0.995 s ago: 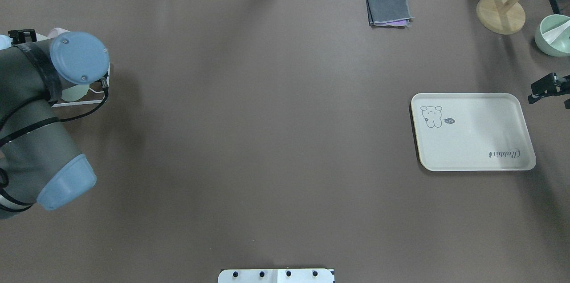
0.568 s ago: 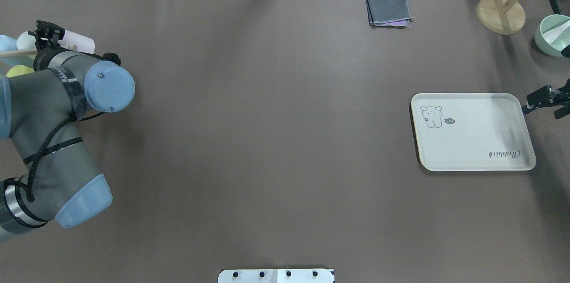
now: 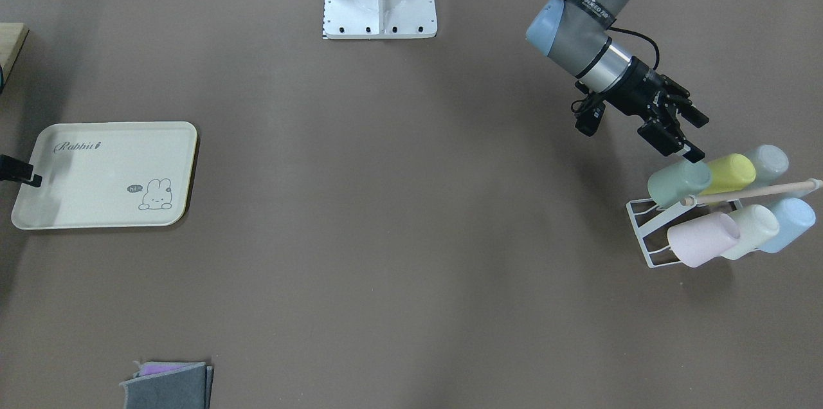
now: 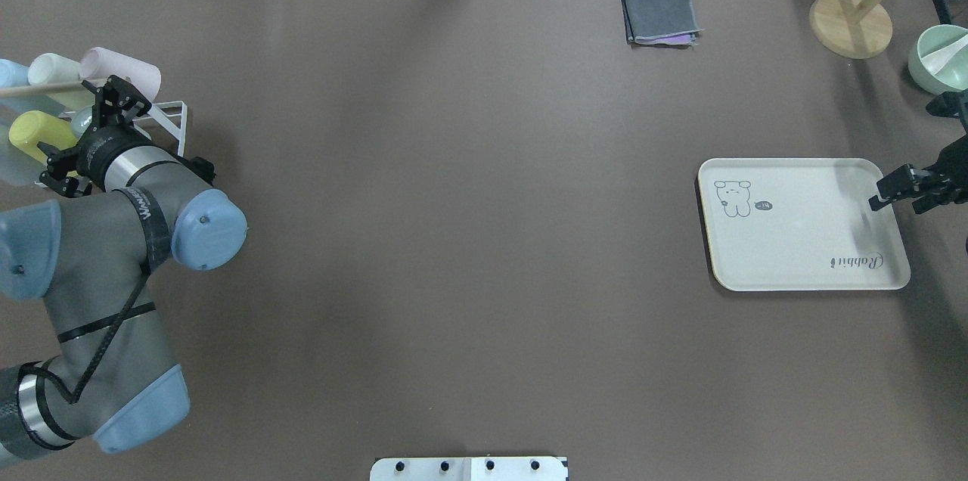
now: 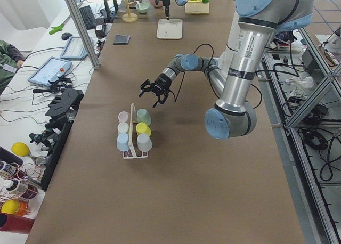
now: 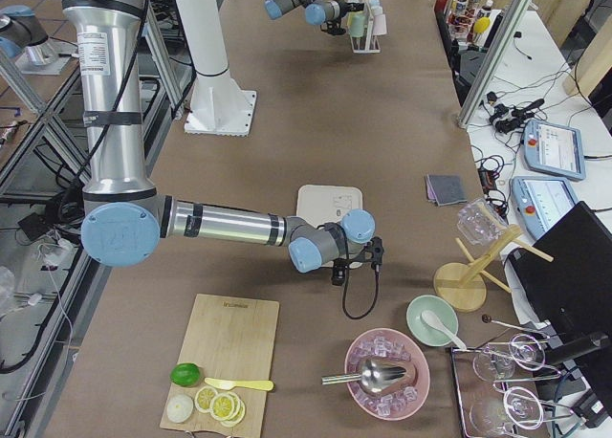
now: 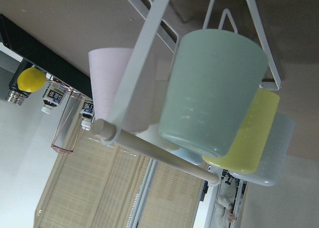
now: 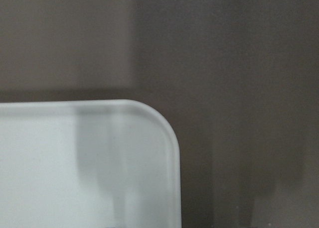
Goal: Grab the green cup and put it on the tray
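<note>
Black and spread wide, the left claw (image 3: pixel 683 134) hovers just above the green cup (image 3: pixel 675 182), its jaws apart and around nothing. Whether a fingertip touches the cup wall I cannot tell. That cup lies tilted on the white wire rack (image 3: pixel 645 238) at the tabletop's left end. It is first in a row with the yellow cup (image 3: pixel 730 173) and the grey-blue cup (image 3: pixel 768 161), and a wooden dowel (image 3: pixel 752 192) runs just beside them. By my judgement the task has barely begun: the approach is nearly made, while grasp, lift, carry and set-down are all left. The tray (image 4: pixel 802 239) sits at the right end, well apart from the cup, which is not on it. The right claw (image 4: pixel 881 198) hangs over the tray's corner; it is open. Between them lies matte brown tabletop (image 4: pixel 469 239), with a folded grey cloth (image 4: pixel 659 14) near its far edge. Off to the side stand an aluminium post (image 5: pixel 80 28) and a tablet (image 5: pixel 51 69).
</note>
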Robot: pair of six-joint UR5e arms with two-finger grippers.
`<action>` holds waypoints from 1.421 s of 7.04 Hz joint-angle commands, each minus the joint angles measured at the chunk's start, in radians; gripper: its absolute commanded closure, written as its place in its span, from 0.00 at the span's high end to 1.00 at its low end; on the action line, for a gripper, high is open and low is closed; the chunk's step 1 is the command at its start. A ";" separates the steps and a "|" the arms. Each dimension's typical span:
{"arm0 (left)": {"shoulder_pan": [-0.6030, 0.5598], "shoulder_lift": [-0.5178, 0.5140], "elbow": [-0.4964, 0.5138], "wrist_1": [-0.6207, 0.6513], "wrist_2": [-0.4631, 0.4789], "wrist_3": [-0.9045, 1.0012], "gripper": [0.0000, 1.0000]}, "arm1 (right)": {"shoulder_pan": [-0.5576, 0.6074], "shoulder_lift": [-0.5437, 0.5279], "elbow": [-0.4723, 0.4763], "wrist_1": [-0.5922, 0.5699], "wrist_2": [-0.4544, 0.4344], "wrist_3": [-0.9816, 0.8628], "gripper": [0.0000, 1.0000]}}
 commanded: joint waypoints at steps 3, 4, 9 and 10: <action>0.093 0.023 0.080 -0.004 0.121 0.068 0.98 | -0.008 -0.011 0.001 0.015 0.003 -0.003 0.00; 0.101 0.026 0.094 -0.034 0.131 0.066 0.98 | -0.008 -0.011 0.024 0.012 0.004 -0.003 0.00; 0.101 0.030 0.216 -0.183 0.178 0.068 0.98 | -0.012 0.004 0.157 0.002 0.119 0.041 0.00; 0.102 0.042 0.221 -0.188 0.209 0.068 0.98 | -0.021 0.057 0.179 0.000 0.133 0.128 0.00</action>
